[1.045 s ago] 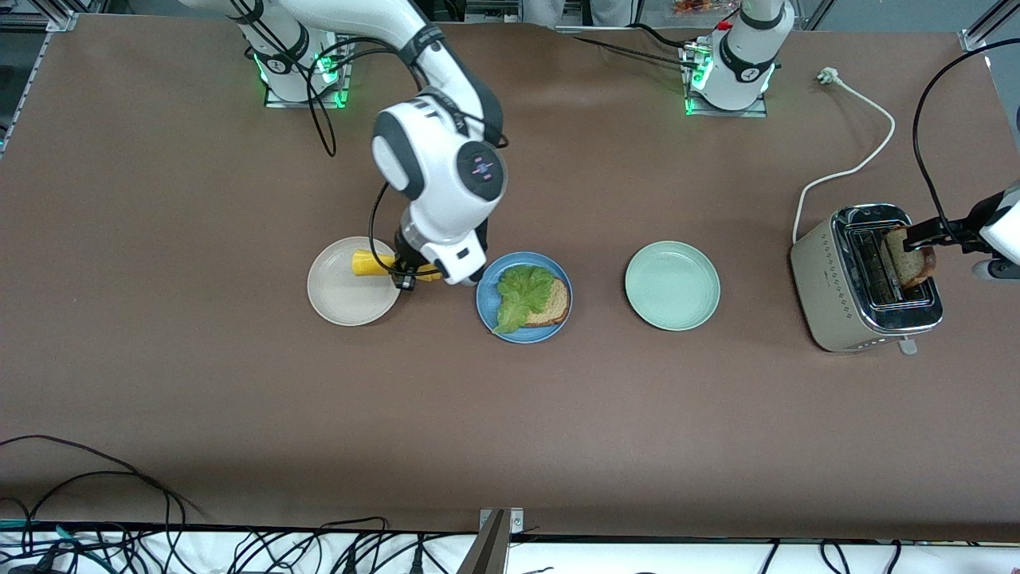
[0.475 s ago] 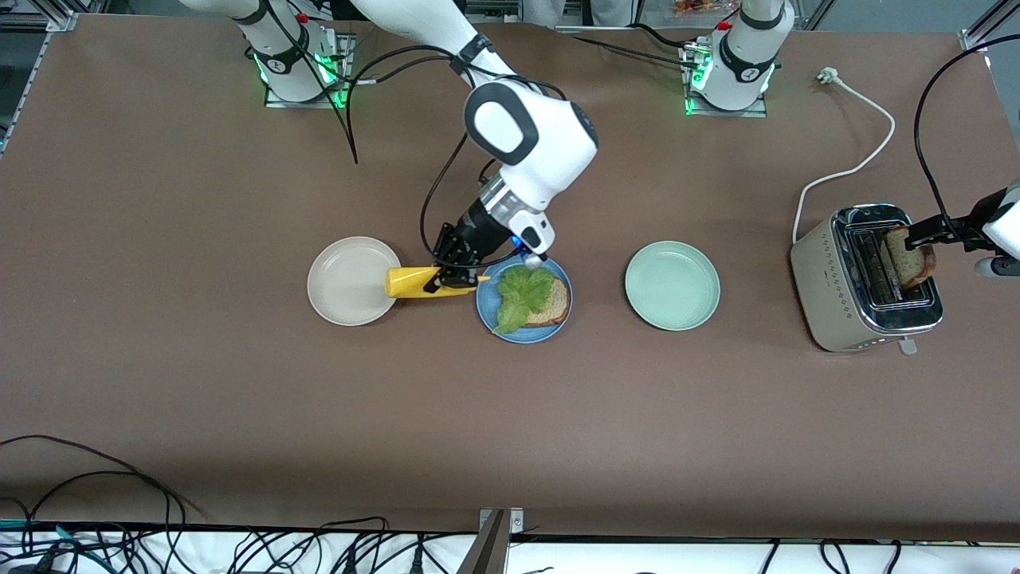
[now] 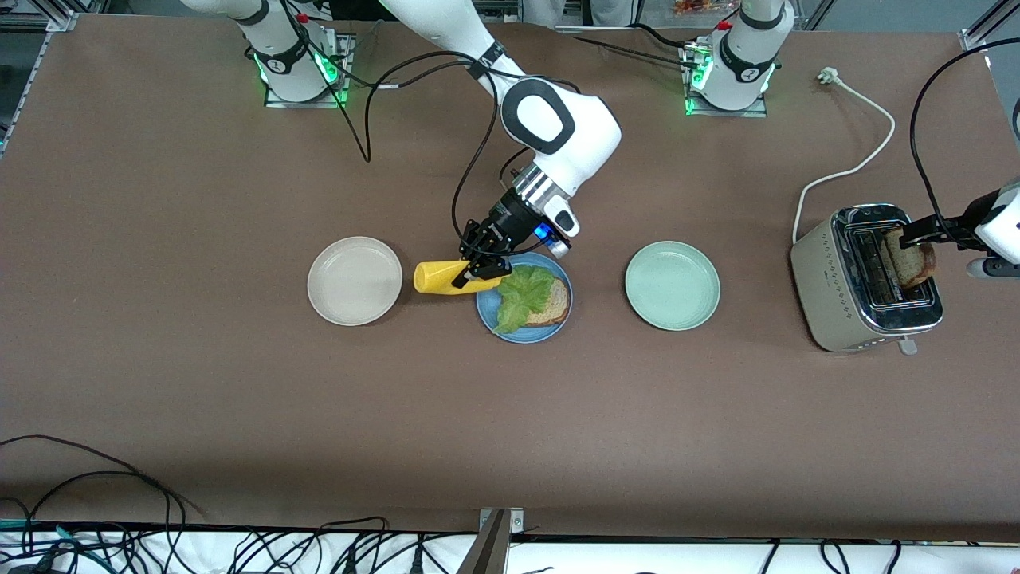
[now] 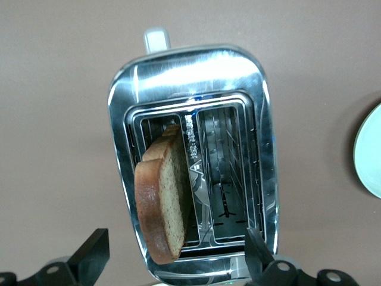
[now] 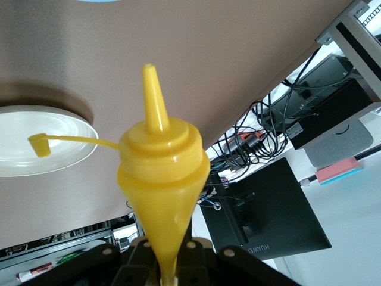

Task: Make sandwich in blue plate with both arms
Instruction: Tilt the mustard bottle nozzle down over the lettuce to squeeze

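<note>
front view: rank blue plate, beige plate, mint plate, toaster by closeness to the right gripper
1. blue plate, right gripper over its rim
2. beige plate, toward the right arm's end
3. mint plate, toward the left arm's end
4. toaster, at the left arm's end

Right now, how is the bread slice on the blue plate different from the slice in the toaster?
The plate slice lies flat on the blue plate; the toaster slice stands on edge, tilted, in one slot of the toaster. The plate slice is half covered by lettuce; the toaster slice is bare. The open left tool hovers over the toaster slice; nothing grips the plate slice. Both are brown bread with darker crust.
</note>
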### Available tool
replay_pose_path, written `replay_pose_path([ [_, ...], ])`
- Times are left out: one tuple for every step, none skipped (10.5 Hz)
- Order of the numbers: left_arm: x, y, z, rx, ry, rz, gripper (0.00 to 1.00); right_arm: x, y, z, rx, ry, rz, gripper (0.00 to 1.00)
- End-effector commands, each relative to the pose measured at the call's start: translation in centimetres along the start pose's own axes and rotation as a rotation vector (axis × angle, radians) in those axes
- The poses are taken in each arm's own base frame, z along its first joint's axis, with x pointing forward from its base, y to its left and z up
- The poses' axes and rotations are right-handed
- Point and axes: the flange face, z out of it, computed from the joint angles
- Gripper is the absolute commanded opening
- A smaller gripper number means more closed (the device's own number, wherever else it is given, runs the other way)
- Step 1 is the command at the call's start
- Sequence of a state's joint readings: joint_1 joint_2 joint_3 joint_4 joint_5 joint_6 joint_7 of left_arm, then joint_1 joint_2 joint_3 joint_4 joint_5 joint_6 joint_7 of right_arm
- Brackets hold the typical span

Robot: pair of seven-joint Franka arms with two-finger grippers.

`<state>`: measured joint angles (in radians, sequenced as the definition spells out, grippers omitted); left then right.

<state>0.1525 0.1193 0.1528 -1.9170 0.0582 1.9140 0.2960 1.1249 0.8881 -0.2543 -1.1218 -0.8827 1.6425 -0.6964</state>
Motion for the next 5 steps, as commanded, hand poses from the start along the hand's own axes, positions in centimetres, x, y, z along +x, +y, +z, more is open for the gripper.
replay_pose_path([
  [0.2, -0.3, 1.4, -0.002, -0.029, 0.011, 1.00, -0.5, 0.9, -0.3, -0.016, -0.024, 0.016, 0.09],
  [0.4, -0.4, 2.3, -0.004, -0.043, 0.010, 1.00, -0.6, 0.9, -0.4, -0.011, -0.017, 0.021, 0.09],
  [0.6, -0.5, 3.0, -0.006, -0.055, 0.009, 1.00, -0.8, 0.9, -0.1, 0.033, 0.016, 0.036, 0.09],
  [0.6, -1.0, 3.6, -0.010, -0.066, 0.001, 1.00, -1.3, 0.9, 1.2, 0.115, 0.063, 0.063, 0.09],
  [0.6, -1.2, 4.1, -0.011, -0.072, -0.003, 1.00, -3.2, 1.8, 2.7, 0.201, 0.120, 0.107, 0.10],
])
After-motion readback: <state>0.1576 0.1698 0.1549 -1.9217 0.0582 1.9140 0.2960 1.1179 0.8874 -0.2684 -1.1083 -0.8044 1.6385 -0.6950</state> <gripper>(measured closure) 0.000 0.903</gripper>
